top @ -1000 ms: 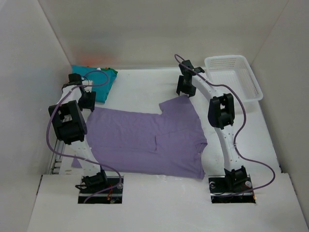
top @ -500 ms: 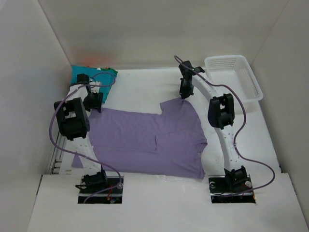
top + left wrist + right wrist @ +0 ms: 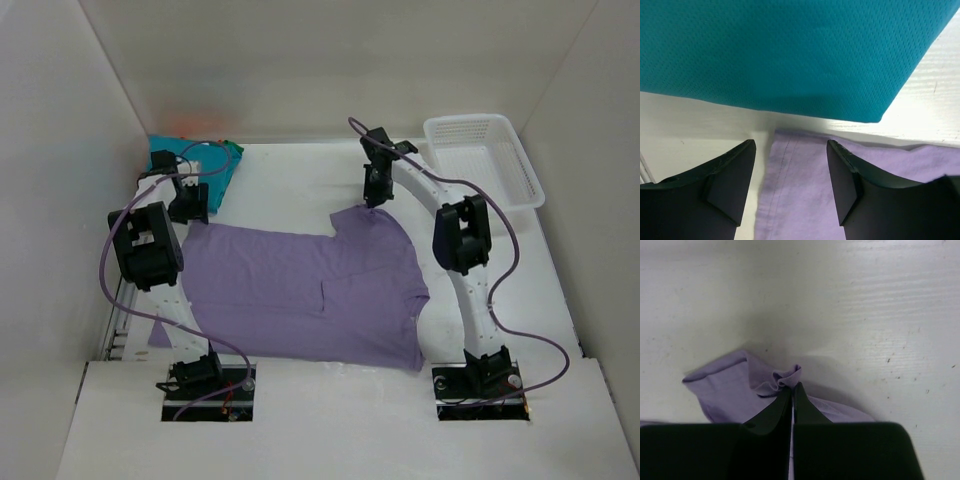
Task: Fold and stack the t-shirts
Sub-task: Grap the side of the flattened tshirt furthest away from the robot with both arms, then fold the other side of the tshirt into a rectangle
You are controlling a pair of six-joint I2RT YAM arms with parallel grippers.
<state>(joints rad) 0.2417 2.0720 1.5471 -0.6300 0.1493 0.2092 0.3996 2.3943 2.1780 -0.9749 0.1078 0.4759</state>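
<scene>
The lavender t-shirt (image 3: 300,290) lies spread flat across the middle of the table. My right gripper (image 3: 372,192) is at its far right sleeve. In the right wrist view that gripper (image 3: 792,386) is shut on a small bunched fold of the lavender cloth (image 3: 730,390). My left gripper (image 3: 189,205) hovers at the shirt's far left corner. In the left wrist view it (image 3: 790,144) stands open, its two fingers straddling the hemmed lavender edge (image 3: 805,190) without closing on it. A folded teal t-shirt (image 3: 222,170) lies just beyond, filling the top of the left wrist view (image 3: 790,50).
A white lattice basket (image 3: 468,121) stands at the back right corner. White walls enclose the table on the left, back and right. The teal shirt's near edge almost meets the lavender corner. Both arm bases are at the near edge.
My right gripper has shut on the lavender sleeve fold and shifted slightly left. The left gripper has edged over the shirt's far left corner and stayed open.
</scene>
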